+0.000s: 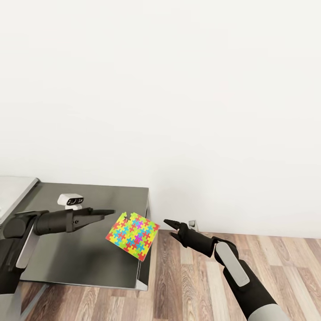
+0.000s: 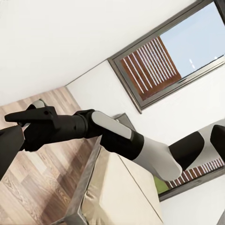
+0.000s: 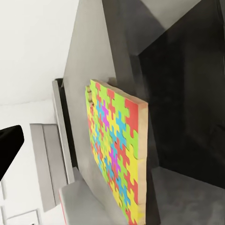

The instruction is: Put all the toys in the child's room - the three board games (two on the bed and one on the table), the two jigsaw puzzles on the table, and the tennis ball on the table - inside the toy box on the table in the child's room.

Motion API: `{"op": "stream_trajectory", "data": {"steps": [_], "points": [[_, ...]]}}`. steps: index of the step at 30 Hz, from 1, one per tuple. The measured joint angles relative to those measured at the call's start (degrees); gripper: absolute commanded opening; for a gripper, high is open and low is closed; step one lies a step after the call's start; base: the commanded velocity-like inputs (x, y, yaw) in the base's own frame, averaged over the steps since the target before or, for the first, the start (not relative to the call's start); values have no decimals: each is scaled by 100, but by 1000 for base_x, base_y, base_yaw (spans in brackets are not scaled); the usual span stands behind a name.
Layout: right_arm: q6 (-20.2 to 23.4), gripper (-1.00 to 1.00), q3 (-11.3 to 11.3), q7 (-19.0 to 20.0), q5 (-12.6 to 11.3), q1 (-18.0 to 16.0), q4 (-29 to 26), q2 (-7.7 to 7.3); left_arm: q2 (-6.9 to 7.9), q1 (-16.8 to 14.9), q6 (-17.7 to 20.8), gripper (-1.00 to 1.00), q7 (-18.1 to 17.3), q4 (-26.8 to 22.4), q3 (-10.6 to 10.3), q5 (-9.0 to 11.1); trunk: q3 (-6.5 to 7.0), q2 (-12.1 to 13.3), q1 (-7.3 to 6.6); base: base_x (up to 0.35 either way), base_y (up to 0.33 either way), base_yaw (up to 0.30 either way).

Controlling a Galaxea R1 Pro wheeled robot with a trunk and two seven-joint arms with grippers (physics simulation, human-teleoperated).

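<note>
One jigsaw puzzle (image 1: 133, 235), a flat square of yellow, pink, blue and green pieces, sits tilted at the right edge of the dark grey unit (image 1: 89, 258) of the table, one corner past the edge. The right wrist view shows the jigsaw puzzle (image 3: 115, 150) close up, with its thick pale side. My left gripper (image 1: 107, 214) hovers over the unit just left of the puzzle, open and holding nothing. Over the floor to the puzzle's right, my right gripper (image 1: 170, 226) points at it, open and empty. The toy box, board games and tennis ball are out of view.
The pale slanted panel (image 1: 15, 196) of the table rises at far left. A bare white wall stands behind, and wood-plank floor (image 1: 187, 285) lies to the right. In the left wrist view, the bed (image 2: 117, 192) and a dark-framed window (image 2: 168, 61) lie beyond my right arm (image 2: 117, 136).
</note>
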Motion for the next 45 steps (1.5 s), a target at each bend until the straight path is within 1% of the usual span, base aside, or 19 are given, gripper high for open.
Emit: {"op": "stream_trajectory", "data": {"steps": [4,13,28,40,45], "points": [[0,100,1,1,0,0,0,0,0,0,0,100,0,0,3,1,0,0,0,0,126,0],[1,100,-7,-1,0,0,-1,-4,-17,7,0,100,-1,10,6,3,0,0,0,0,13,0],[1,100,-4,3,2,0,-1,0,-14,9,0,100,0,10,13,3,-269,-600,329,0,0,0],[11,100,-8,-1,5,0,-1,0,-1,9,0,100,0,10,13,3,-270,-602,330,0,7,0],[23,100,-7,-2,6,0,0,-2,-5,9,0,100,0,8,13,2,-270,-602,330,0,191,0]]}}
